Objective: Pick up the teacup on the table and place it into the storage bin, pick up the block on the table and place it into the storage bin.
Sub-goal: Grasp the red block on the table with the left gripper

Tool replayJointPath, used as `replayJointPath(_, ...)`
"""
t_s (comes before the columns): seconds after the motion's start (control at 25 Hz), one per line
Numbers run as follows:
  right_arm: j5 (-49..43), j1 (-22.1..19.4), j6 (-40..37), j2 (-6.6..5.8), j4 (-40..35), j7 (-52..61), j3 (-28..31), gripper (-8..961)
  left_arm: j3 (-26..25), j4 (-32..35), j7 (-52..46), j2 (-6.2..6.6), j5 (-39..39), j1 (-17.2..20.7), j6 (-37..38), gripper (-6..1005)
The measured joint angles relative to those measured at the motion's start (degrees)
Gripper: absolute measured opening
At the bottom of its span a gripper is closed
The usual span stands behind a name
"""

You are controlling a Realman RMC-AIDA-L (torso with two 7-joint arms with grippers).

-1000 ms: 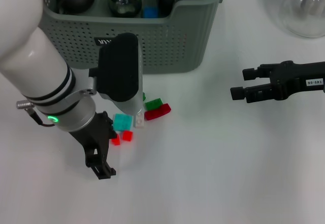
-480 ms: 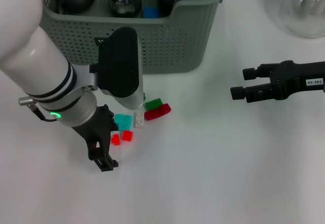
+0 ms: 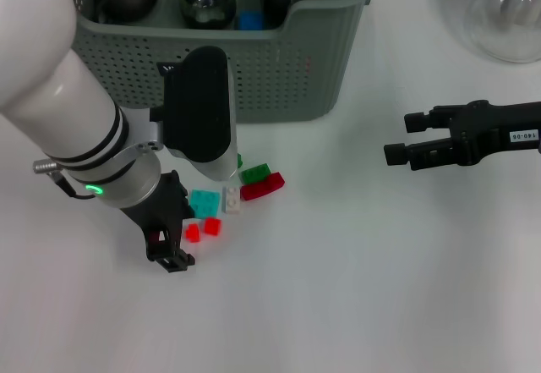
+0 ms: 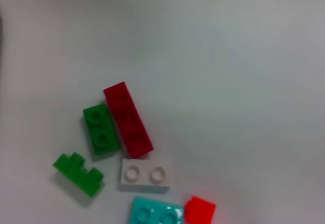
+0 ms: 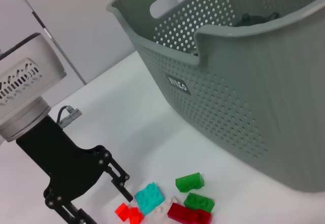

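Since a second ago, left pincer (image 3: 169, 250) edged toward red block (image 3: 193, 233).

The blocks (image 3: 228, 200) lie at centre-left on the table (image 3: 355, 288), below the storage bin (image 3: 279, 60) at the top.

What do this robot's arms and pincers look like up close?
The left arm is fat, glossy white, with black bands, a glowing green ring, a small cable plug and a black camera block. Its left pincer is matte black linkage. The right pincer is black too, two slim prongs, with a small white printed label behind.
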Motion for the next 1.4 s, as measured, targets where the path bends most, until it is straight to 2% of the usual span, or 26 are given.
replayJointPath(0.2,0.00,0.00,0.03,0.00,-0.14,0.00,0.00,946,0.11,-0.96,0.00,0.00,0.28,-0.31,-1.28,651)
replayJointPath(1.16,0.05,0.09,0.02,-0.18,0.02,0.00,-0.04,946,1.43,-1.77,-0.01,-0.01,0.38,-0.56,-1.64,651)
replayJointPath(1.4,0.00,0.09,0.02,-0.18,0.06,0.00,-0.04,946,1.42,-2.13,-0.36,-0.01,0.51,-0.56,-2.38,528)
